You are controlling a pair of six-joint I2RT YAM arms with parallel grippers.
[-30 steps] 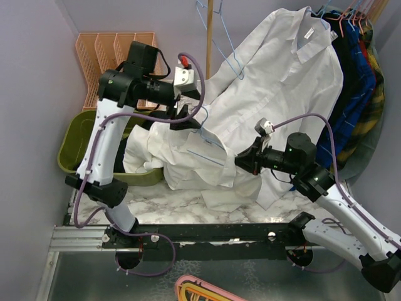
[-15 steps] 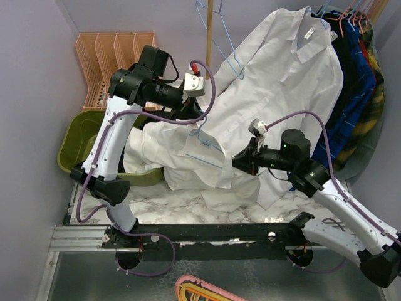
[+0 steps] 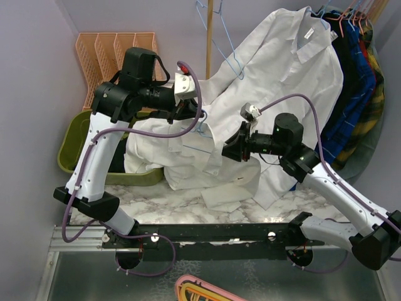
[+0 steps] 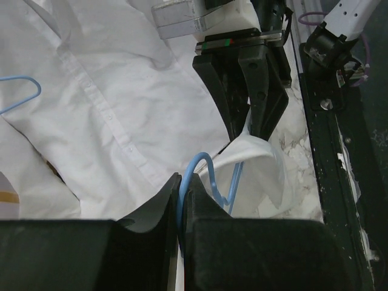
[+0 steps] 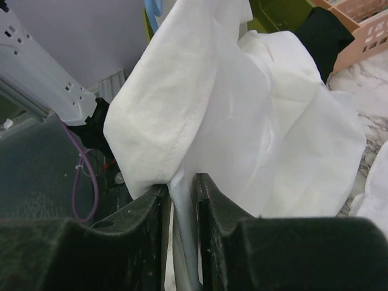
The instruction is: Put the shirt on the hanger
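Left end effector (image 4: 180, 189) around half-hidden hanger (image 4: 203, 156)

Left gripper (image 4: 180, 189): jaws are pinching the light-blue wire of the hanger (image 4: 202, 159), no gap showing. The wire is arching just ahead of the fingertips, then dipping into a white fold. Straight ahead, the right gripper (image 4: 247, 130) is pointing back, nipping that fold of the shirt (image 4: 121, 91). The cloth is spreading ahead-left, its button placket running diagonally. Far left, a blue wire bend (image 4: 24, 91) is lying on the cloth, part of another hanger. Marble table (image 4: 297, 142) is showing to the right.
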